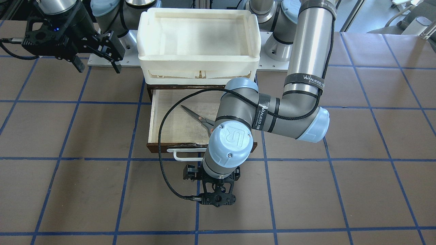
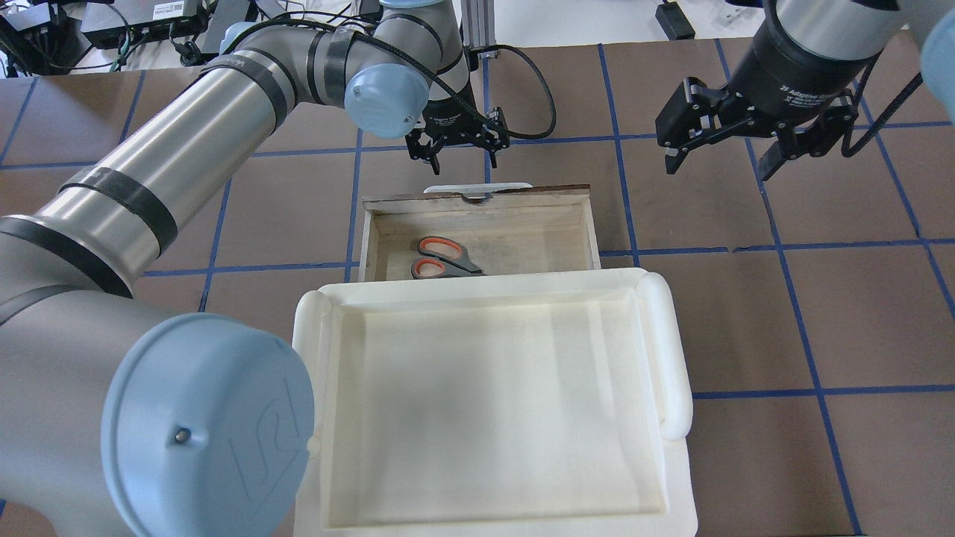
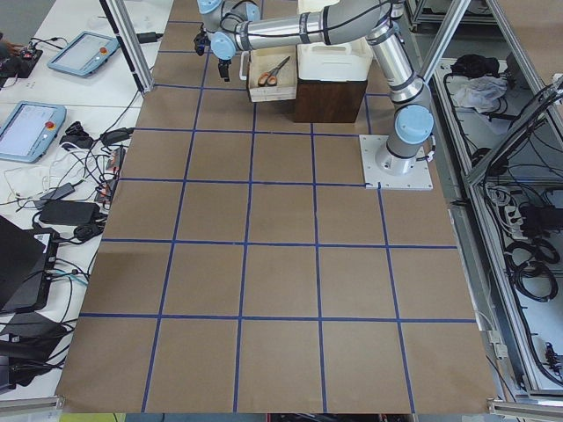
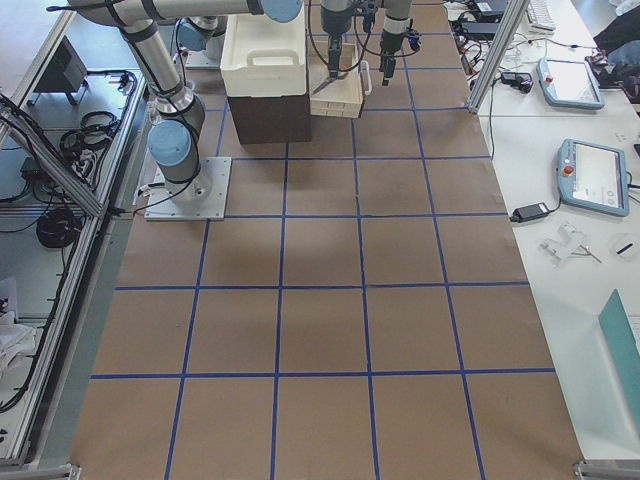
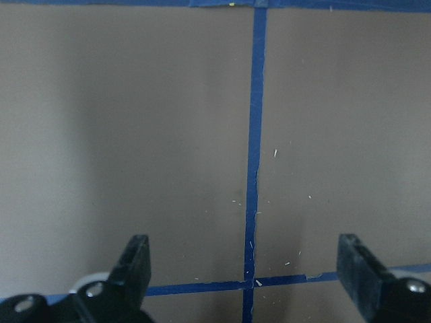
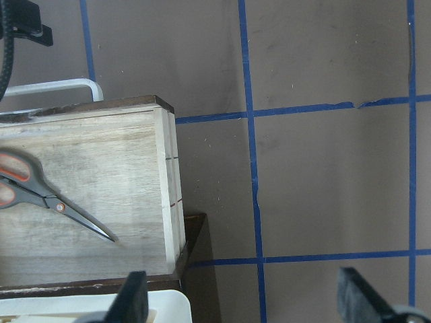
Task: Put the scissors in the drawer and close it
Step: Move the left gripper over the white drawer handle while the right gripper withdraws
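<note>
A black strap (image 1: 304, 79) on my left arm (image 1: 311, 41) reads WANJEED. Its blue joint cap (image 1: 232, 135) bears UR. The collar (image 2: 802, 93) above my right gripper (image 2: 716, 168) reads "Adaptive".

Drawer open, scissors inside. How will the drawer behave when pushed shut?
The drawer looks like rigid wood, so it probably slides as one piece. The left tool is open, roughly centred beyond the white handle; a push there likely won't skew it. The scissors lie loose and flat on the plywood, so may skid slightly but won't roll.
</note>
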`<action>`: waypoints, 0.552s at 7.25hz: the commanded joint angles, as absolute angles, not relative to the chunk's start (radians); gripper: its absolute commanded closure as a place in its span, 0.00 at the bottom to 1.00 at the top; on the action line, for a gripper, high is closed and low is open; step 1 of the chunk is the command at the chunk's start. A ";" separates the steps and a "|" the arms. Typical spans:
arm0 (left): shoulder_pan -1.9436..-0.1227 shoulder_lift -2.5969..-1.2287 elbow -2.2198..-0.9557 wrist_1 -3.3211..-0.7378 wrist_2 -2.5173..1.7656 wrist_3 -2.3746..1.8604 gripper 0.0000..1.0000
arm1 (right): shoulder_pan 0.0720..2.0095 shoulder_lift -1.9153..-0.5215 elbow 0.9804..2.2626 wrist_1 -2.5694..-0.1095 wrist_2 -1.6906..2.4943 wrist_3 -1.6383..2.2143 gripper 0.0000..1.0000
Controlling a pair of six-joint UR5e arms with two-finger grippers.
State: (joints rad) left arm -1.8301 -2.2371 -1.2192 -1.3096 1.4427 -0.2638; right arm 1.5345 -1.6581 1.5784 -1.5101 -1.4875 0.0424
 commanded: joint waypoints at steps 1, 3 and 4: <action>-1.833 -2.240 -1.221 -1.374 1.442 -0.264 0.00 | 1.534 -1.664 1.589 -1.514 -1.497 0.041 0.00; -1.832 -2.237 -1.221 -1.400 1.436 -0.264 0.00 | 1.534 -1.661 1.589 -1.520 -1.497 0.040 0.00; -1.832 -2.234 -1.221 -1.420 1.434 -0.264 0.00 | 1.534 -1.661 1.589 -1.523 -1.496 0.040 0.00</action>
State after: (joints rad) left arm -1.8321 -2.2361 -1.2209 -1.3967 1.4368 -0.2638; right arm 1.5340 -1.6623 1.5888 -1.5197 -1.4966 0.0408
